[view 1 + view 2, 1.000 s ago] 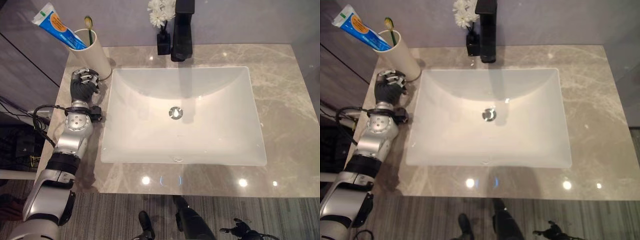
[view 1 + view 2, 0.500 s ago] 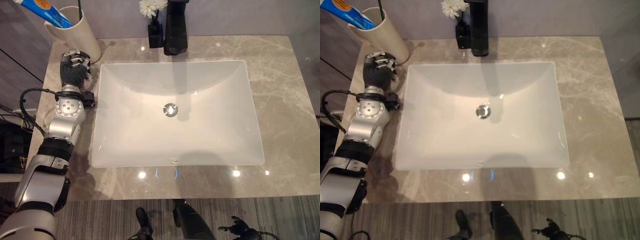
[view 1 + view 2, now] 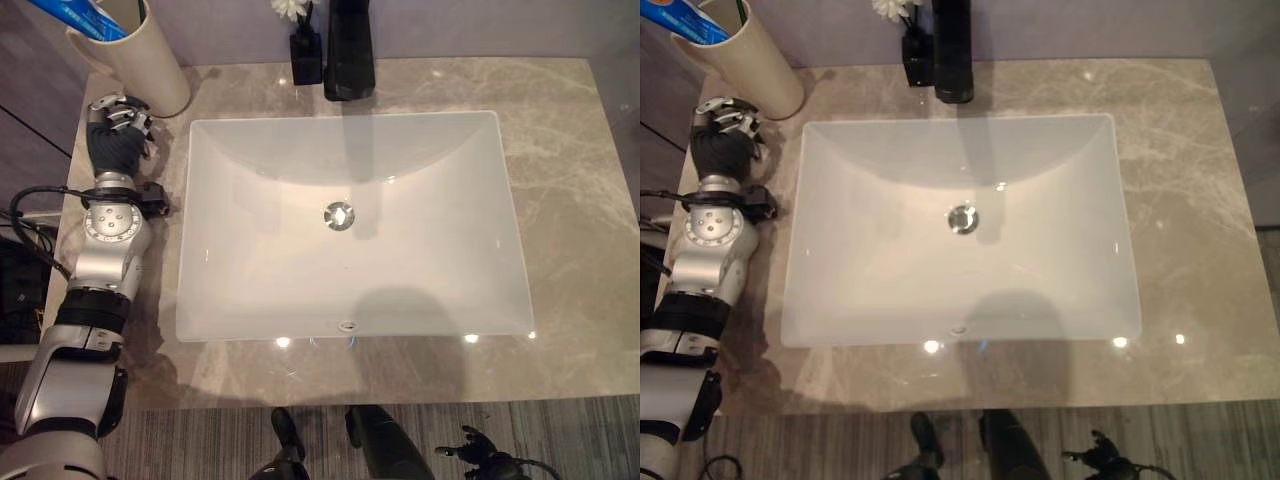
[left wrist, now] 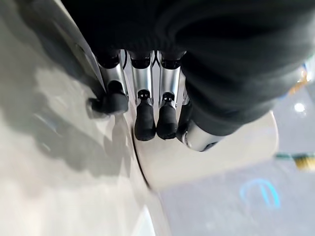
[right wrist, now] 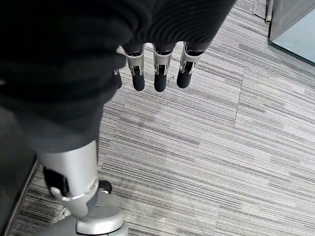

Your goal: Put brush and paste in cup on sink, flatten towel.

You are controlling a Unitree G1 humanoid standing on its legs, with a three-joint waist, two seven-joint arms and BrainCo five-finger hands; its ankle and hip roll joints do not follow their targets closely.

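The left hand (image 3: 115, 140) rested on the counter (image 3: 560, 150) beside the cup (image 3: 130, 55), fingers loosely bent, holding nothing. The right hand (image 5: 155, 73) hung relaxed, empty, over the floor (image 5: 221, 162).

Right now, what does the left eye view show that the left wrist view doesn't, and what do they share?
The left eye view shows the white sink, its drain, the black faucet, a small black vase of white flowers and the blue toothpaste tube in the cup. The left wrist view alone shows the left hand's dark fingertips up close against the cup's base. Both show the left hand, the cream cup and the marble counter.
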